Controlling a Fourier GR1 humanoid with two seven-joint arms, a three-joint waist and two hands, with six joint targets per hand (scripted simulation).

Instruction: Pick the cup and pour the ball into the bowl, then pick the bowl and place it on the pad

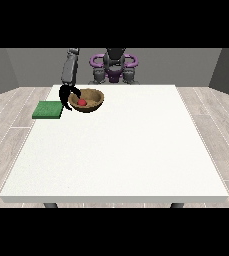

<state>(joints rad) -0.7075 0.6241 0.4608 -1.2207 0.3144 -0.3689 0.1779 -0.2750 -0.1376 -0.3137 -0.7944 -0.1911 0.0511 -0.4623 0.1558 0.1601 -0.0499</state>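
A: Nearest the camera is the white table (116, 165), its front edge bare. What sits farther back?

B: Up at about 11 o'clock on the tabletop there's a brown bowl (88, 100), tilted a little, with 1 red ball (82, 102) inside it.

A: And the pad?

B: The green pad (48, 110) lies flat at the table's edge, at 9 o'clock from the bowl, near it but apart.

A: The hand?

B: The hand at the view's left (67, 96) hangs between pad and bowl, at the bowl's 9 o'clock rim. Its fingers curve down and 1 arcs over the rim, seemingly hooked round it.

A: The other hand?

B: It doesn't show; I can't see a cup either.
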